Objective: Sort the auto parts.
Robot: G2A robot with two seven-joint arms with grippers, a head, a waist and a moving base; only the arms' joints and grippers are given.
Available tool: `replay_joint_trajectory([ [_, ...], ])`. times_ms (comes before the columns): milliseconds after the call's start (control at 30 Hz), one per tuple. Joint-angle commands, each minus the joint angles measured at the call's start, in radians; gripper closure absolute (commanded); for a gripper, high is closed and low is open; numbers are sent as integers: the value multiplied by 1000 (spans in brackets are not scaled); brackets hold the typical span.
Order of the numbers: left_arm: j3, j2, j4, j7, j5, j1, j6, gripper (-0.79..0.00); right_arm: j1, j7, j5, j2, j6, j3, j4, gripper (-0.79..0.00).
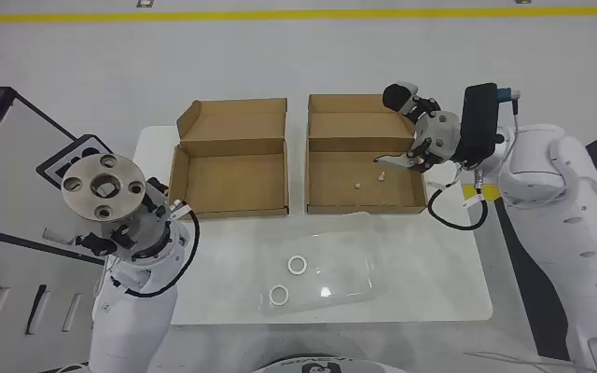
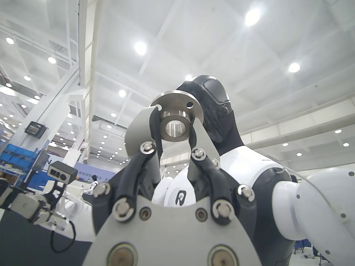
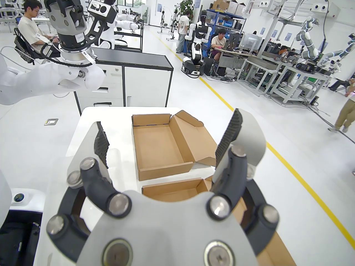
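Note:
My left gripper [image 2: 172, 129] points upward off the table's left edge, shut on the hub of a round steel flange [image 2: 177, 112]; from above, the flange [image 1: 104, 186] shows as a grey disc with bolt holes. My right gripper [image 3: 166, 139] hangs open and holds nothing above the right cardboard box [image 1: 366, 158], near that box's right wall [image 1: 401, 160]. Two small pale parts [image 1: 358, 185] lie on this box's floor. The left cardboard box [image 1: 235, 160] holds nothing. Two white rings [image 1: 298, 265] rest in a clear plastic bag [image 1: 322, 266] at the front of the white table [image 1: 448, 270].
Both boxes stand side by side at the table's back with their lids folded open. A dark cabinet top [image 3: 133, 58] stands beyond the table's left end. A yellow floor line [image 1: 298, 14] runs behind the table.

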Motion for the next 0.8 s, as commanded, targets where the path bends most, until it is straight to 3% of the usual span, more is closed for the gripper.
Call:
replay_joint_trajectory([
  [0,0,0,0,0,0,0,0,0,0,0,0,0,0,0,0,-785],
  [567,-2,0,1,6,3,0,4,0,0,0,0,0,0,0,0,-785],
  [767,-41,-15,36,197,197,-41,43,0,0,0,0,0,0,0,0,-785],
])
